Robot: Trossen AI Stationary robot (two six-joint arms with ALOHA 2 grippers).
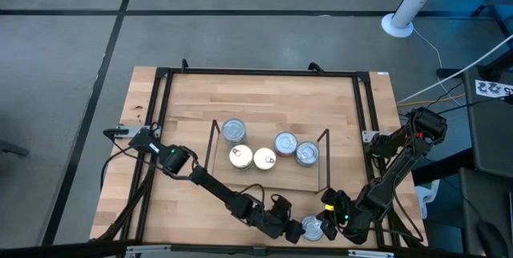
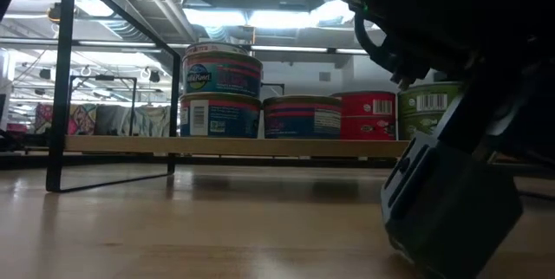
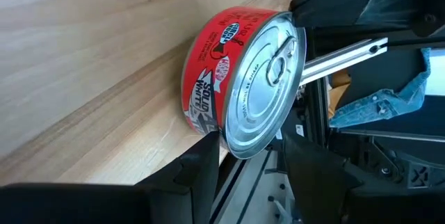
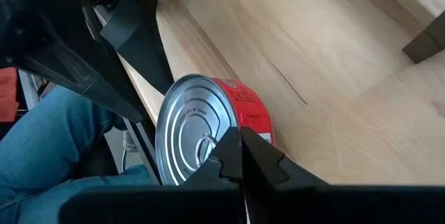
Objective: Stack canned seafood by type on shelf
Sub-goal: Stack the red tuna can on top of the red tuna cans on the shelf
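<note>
Wooden tabletop (image 1: pixel 184 98): left gripper (image 3: pixel 247 165) open around red silver-topped tin (image 3: pixel 243 78); right gripper (image 4: pixel 243 156) closed.

Grey floor (image 1: pixel 240 18), white post (image 1: pixel 413 2), ceiling lights (image 2: pixel 286 17).

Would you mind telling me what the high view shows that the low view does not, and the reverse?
Only the high view shows the tin tops on the shelf, two of them gold, and a silver-topped tin at the table's near edge between the left gripper and the right gripper.

Only the low view shows side labels and stacking: one blue-labelled tin sits on another, with a red-labelled tin and a green-labelled tin farther along.

Both show the shelf's light board and black wire frame.
</note>
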